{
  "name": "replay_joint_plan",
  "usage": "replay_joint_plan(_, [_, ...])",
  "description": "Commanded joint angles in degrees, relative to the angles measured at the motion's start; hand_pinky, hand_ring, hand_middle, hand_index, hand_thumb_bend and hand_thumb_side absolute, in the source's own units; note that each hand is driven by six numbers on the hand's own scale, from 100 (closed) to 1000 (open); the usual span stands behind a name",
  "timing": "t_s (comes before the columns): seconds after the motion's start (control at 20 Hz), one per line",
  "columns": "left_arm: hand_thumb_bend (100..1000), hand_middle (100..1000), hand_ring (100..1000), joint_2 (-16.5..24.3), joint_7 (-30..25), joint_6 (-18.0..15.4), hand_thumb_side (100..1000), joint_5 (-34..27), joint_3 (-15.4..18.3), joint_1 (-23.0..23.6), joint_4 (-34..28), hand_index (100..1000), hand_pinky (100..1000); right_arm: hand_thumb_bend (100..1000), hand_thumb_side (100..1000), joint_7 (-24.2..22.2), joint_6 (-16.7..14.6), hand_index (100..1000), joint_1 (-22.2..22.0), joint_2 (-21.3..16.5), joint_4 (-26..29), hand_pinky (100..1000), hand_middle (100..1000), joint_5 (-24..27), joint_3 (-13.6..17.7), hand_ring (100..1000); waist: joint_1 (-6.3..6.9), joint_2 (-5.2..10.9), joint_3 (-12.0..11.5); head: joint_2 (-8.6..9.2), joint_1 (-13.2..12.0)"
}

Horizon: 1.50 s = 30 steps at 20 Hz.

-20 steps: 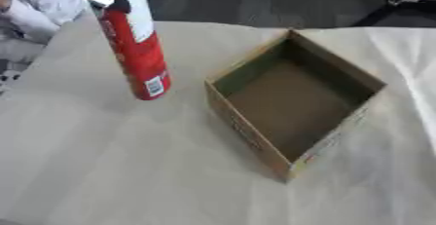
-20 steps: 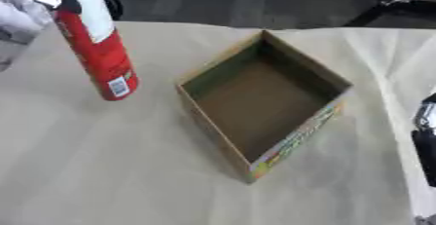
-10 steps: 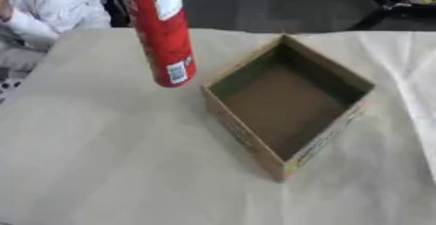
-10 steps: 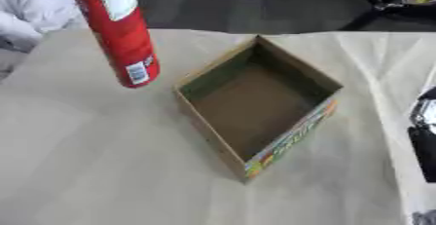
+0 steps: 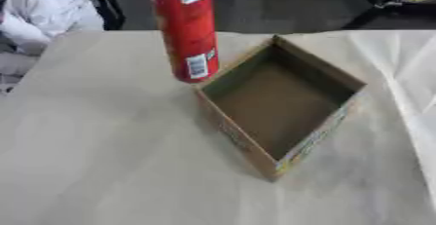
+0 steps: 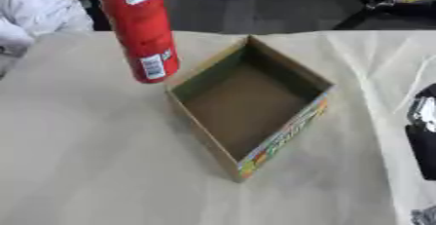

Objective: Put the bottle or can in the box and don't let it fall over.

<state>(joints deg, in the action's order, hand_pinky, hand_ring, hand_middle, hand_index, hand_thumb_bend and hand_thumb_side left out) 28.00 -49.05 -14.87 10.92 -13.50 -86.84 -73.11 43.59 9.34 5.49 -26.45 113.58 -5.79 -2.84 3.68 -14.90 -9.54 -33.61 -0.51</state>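
A tall red can (image 5: 189,29) with a white label and a barcode near its base hangs upright, clear of the table. Its base is just outside the far left wall of the open cardboard box (image 5: 230,121). The can's top runs out of the upper edge, so whatever holds it is hidden. The box stands cornerwise on the cloth, empty, with colourful print on its front right wall (image 6: 285,131). My left hand shows in neither view. A black part of my right hand (image 6: 423,141) shows at the right edge, low beside the box.
A beige cloth (image 5: 102,170) covers the table. A person in white sleeves (image 5: 38,19) sits at the far left corner. Dark floor and a black stand (image 5: 383,0) lie beyond the far edge.
The can has risen higher and travelled right, from well left of the box to its far left wall. The box has stayed put.
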Motion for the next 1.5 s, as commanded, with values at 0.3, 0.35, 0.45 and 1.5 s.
replay_joint_plan(0.3, [346, 249, 463, -2.99, -2.92, -2.55, 100, -1.46, 0.68, -1.94, -0.63, 359, 130, 100, 621, -0.10, -0.32, 961, 1.00, -0.88, 1.01, 385, 935, 0.39, 0.12, 738, -0.28, 0.22, 1.38, 0.21, 0.23])
replay_joint_plan(0.35, [338, 248, 463, -3.48, -2.92, -2.50, 100, -1.58, 0.61, -1.90, -0.68, 359, 129, 100, 622, -0.08, -0.34, 961, 1.05, -0.81, 1.01, 385, 935, 0.42, 0.09, 738, -0.30, 0.10, 1.56, 0.18, 0.21])
replay_joint_plan(0.45, [326, 248, 462, -4.36, -2.92, -2.37, 100, -1.45, 0.66, -1.78, -0.76, 359, 127, 100, 622, -0.05, -0.46, 961, 1.24, -0.72, 1.01, 385, 935, 0.48, 0.03, 738, -0.34, -0.17, 1.95, 0.20, 0.15])
replay_joint_plan(1.5, [100, 395, 589, -6.55, -2.92, -7.40, 108, -0.50, -1.11, 5.32, -4.78, 532, 364, 100, 631, 1.09, -1.34, 962, 2.45, 1.54, 1.01, 379, 936, 1.38, -0.44, 735, -1.41, -4.06, 4.81, 2.73, 0.05])
